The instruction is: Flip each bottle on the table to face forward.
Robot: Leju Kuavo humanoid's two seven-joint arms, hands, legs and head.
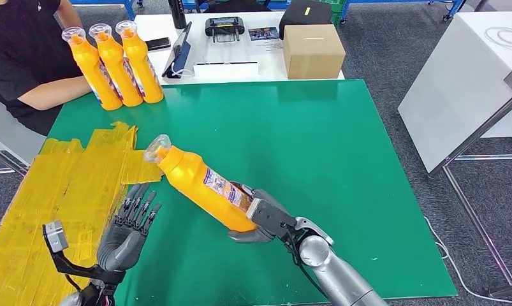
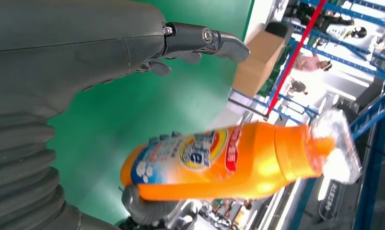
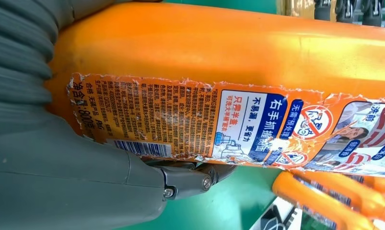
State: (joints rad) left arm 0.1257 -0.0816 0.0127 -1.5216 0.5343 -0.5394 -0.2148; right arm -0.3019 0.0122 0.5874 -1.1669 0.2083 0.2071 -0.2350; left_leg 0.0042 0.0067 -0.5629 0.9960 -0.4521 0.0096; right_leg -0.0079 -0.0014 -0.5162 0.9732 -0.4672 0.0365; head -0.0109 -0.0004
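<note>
My right hand [image 1: 266, 220] grips the lower end of an orange bottle [image 1: 199, 187] and holds it tilted above the green table [image 1: 342, 166], its clear cap pointing to the far left. The right wrist view shows the back label of this orange bottle [image 3: 238, 62], torn at its edges, against my right hand [image 3: 70, 177]. In the left wrist view the same bottle [image 2: 228, 163] shows its front label. My left hand [image 1: 129, 229] hovers open at the near left, fingers spread, a short way from the bottle. Three more orange bottles [image 1: 116, 64] stand upright at the far left corner.
Yellow tape [image 1: 62, 185] covers the table's left side. A person in black [image 1: 23, 51] sits at the far left, forearm by the standing bottles. Beyond the green table, a white table carries a cardboard box [image 1: 313, 50], a tablet and a controller. Another white table [image 1: 463, 83] stands right.
</note>
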